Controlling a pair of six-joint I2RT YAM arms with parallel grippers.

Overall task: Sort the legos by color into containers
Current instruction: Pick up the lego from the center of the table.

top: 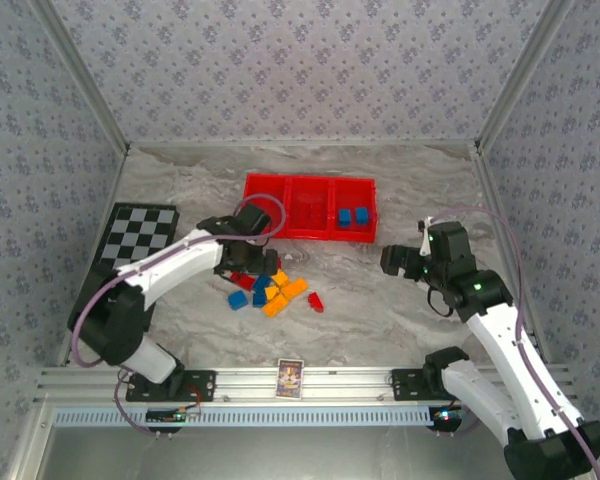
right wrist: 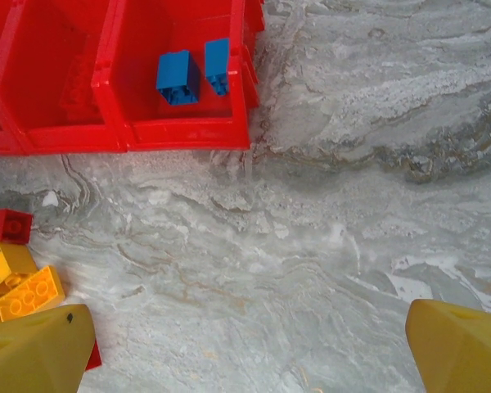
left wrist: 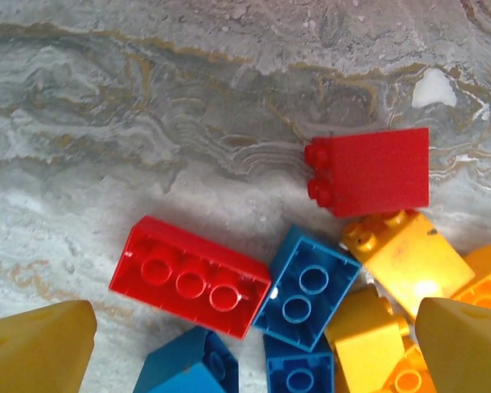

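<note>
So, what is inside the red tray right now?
Two blue legos lie in the right-end compartment of the red tray. The middle compartment holds a red lego. The left arm's cable covers part of the left compartment, so that corner is hidden.

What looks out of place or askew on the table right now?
Nothing looks damaged or spilled. The tray sits flat, with two blue bricks in its right compartment. The loose pile is just jumbled: one red brick lies on its side, and a second red brick and a blue brick lie upside down.

Red tray [right wrist: 188, 137], blue legos [right wrist: 177, 78]
</note>
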